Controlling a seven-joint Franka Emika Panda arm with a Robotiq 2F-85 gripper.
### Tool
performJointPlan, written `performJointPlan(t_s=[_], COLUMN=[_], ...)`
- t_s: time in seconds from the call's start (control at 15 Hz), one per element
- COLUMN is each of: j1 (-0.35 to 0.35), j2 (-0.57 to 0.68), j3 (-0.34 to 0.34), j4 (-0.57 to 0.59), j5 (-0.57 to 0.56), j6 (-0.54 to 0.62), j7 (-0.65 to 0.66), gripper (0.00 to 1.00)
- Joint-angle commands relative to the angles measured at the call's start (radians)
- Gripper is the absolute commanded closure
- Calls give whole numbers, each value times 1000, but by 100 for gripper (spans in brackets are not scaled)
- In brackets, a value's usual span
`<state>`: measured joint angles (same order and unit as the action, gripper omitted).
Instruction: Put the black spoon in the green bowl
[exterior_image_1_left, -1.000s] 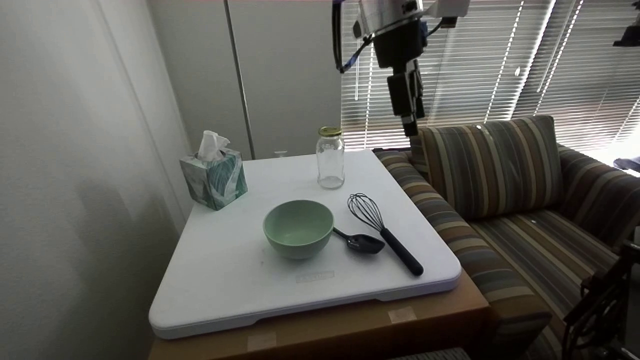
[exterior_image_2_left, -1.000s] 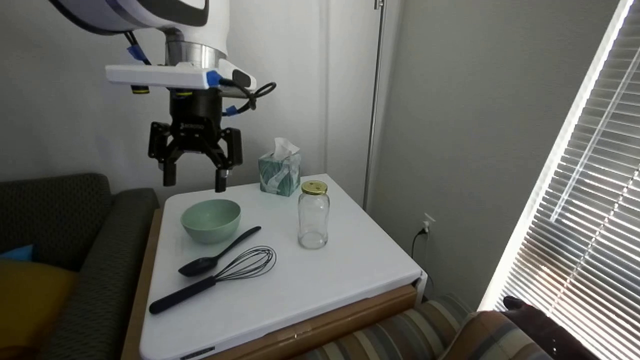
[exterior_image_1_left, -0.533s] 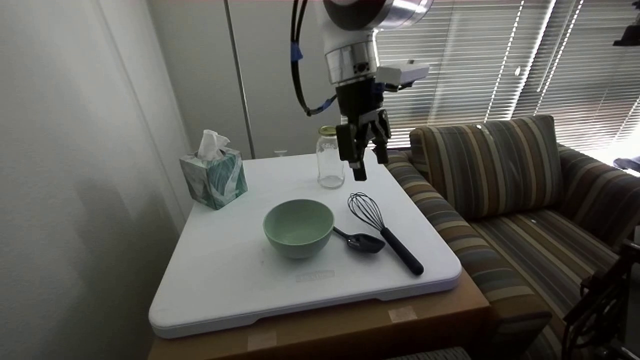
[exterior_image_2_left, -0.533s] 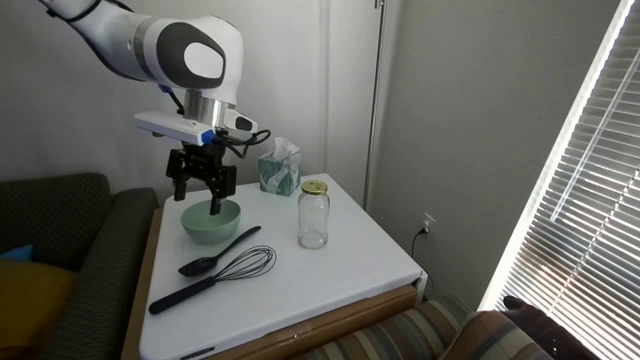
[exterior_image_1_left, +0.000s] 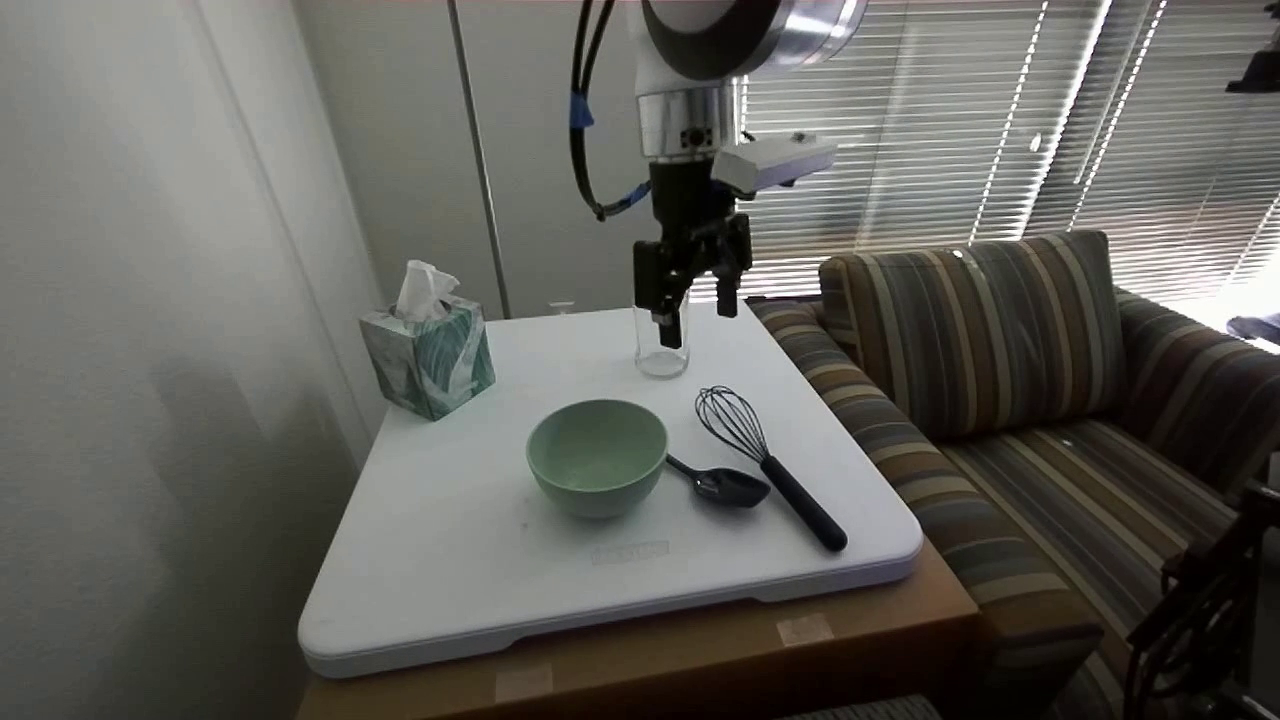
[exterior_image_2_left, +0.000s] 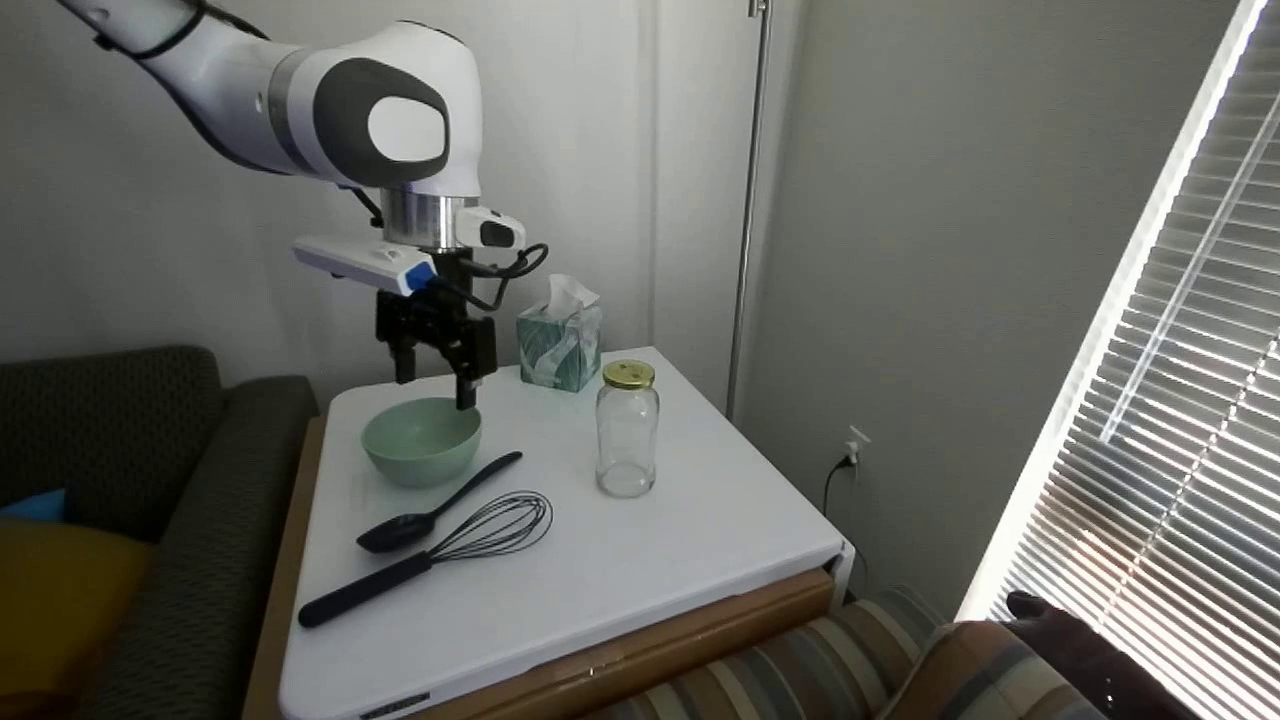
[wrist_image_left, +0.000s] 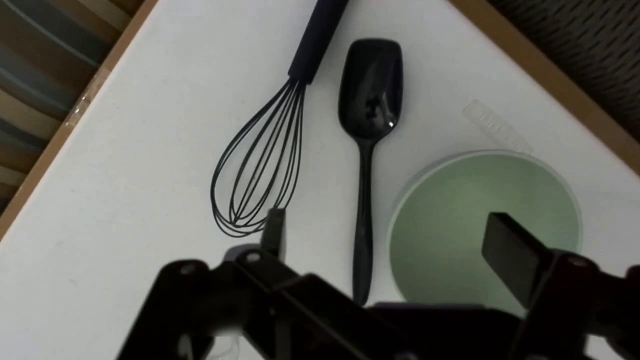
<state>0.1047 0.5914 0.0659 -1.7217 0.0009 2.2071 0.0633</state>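
Observation:
The black spoon (exterior_image_1_left: 732, 487) lies flat on the white table, with its round scoop toward the whisk's handle. It also shows in an exterior view (exterior_image_2_left: 400, 532) and whole in the wrist view (wrist_image_left: 371, 90). The pale green bowl (exterior_image_1_left: 597, 470) stands upright and empty beside the spoon's handle; it also shows in an exterior view (exterior_image_2_left: 420, 462) and the wrist view (wrist_image_left: 450, 225). My gripper (exterior_image_2_left: 435, 390) is wide open and empty, above the table. In the wrist view its fingertips (wrist_image_left: 386, 225) frame the spoon's handle, one over the whisk's loops, one over the bowl.
A black whisk (exterior_image_1_left: 803, 503) lies close beside the spoon. A clear glass jar with a gold lid (exterior_image_2_left: 627, 440) stands farther back, and a tissue box (exterior_image_1_left: 430, 355) stands near the wall. A striped armchair (exterior_image_1_left: 980, 340) borders the table (exterior_image_1_left: 440, 570).
My open gripper has come down over the table and turned somewhat. In the last half second it shifted slightly toward the jar side and rose a little. The spoon and bowl have not moved.

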Motion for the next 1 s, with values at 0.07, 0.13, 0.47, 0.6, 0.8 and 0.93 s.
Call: performJointPlan(t_s=[0.07,0.13,0.47,0.6,0.8,0.93], j1=[11,6,-13,-3,20,35], j2=[57,71,165,201,251,279], j3=[-57,-60,-47,-49,-55,-57], j4=[-1,-3,22,36,56,72], j5=[-41,-37,-15,-23,-44,-56], j6=[108,114,86,74,62,70], j7=[74,80,36,41,46,52], gripper=[0,0,0,0,0,0])
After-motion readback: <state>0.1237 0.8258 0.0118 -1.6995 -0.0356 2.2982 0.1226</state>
